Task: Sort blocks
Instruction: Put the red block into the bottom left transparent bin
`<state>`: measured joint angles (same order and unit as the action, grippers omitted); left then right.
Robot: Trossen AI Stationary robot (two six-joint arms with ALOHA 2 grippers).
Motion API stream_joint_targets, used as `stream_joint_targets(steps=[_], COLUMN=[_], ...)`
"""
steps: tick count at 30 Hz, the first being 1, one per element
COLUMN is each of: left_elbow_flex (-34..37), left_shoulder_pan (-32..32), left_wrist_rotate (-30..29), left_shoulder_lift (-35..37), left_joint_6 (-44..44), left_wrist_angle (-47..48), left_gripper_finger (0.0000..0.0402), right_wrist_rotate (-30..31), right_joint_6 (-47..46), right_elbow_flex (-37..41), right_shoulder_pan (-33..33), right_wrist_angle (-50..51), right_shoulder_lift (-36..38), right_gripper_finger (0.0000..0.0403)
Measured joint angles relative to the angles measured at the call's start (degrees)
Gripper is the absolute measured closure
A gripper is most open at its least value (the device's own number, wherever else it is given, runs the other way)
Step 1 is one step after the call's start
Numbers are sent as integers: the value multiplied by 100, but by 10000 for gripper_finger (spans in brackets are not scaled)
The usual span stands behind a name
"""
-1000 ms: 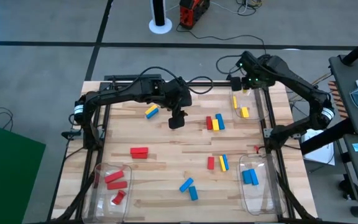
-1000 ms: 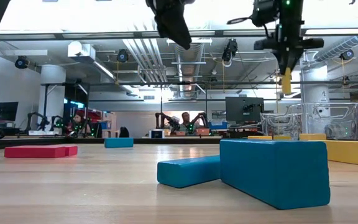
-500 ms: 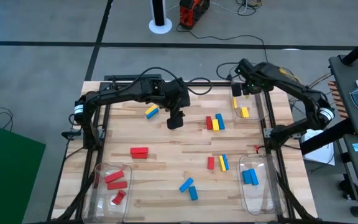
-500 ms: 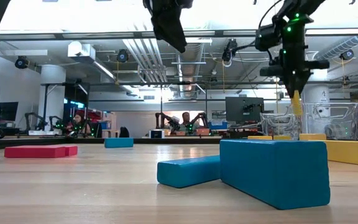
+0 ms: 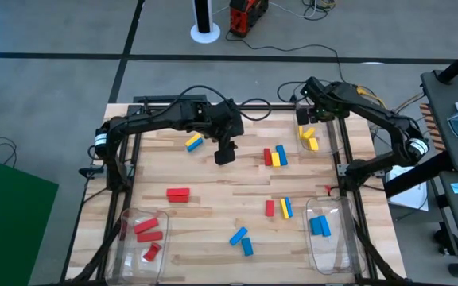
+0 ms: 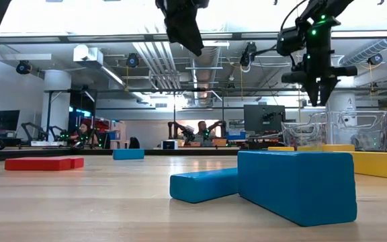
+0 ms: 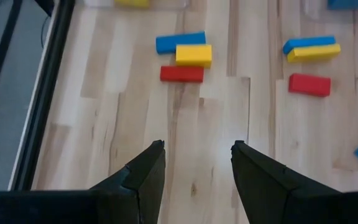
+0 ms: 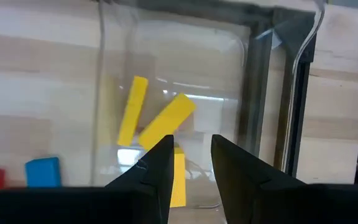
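Hovering right gripper (image 5: 305, 121) over clear plastic bin (image 5: 330, 141) of yellow rectangular blocks (image 5: 312, 143), fingers open, empty. Left gripper (image 5: 225, 152) open mid-desk; best descend squarely on next block.

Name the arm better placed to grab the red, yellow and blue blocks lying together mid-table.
Left. The left gripper hangs open beside that red, yellow and blue cluster, which shows near the top of its wrist view. The right gripper is open over the far clear bin holding yellow blocks.

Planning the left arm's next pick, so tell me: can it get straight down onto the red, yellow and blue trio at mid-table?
Probably yes. The left gripper hangs open beside the trio, nothing lies between them, and the right gripper is off over the yellow bin.
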<state>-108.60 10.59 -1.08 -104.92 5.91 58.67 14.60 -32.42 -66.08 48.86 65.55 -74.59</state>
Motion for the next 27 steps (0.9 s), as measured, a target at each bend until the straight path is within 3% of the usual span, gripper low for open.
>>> stream_joint_targets(steps=[9, 20, 27], left_elbow_flex=[631, 2757, 3850], left_shoulder_pan=[0, 47, 144], left_wrist_rotate=[6, 6, -175], left_shoulder_lift=[7, 6, -13], left_joint_6=[159, 428, 311], left_wrist_angle=[-1984, -5705, -7494], left_gripper_finger=[239, 239, 239], right_wrist_rotate=[-299, -409, -240], right_joint_6=[-65, -829, -1366], right_elbow_flex=[-398, -608, -597], right_shoulder_pan=[-330, -1362, -1862], right_wrist_angle=[15, -117, -259], right_shoulder_lift=[709, 2104, 2402], right_gripper_finger=[333, 356, 355])
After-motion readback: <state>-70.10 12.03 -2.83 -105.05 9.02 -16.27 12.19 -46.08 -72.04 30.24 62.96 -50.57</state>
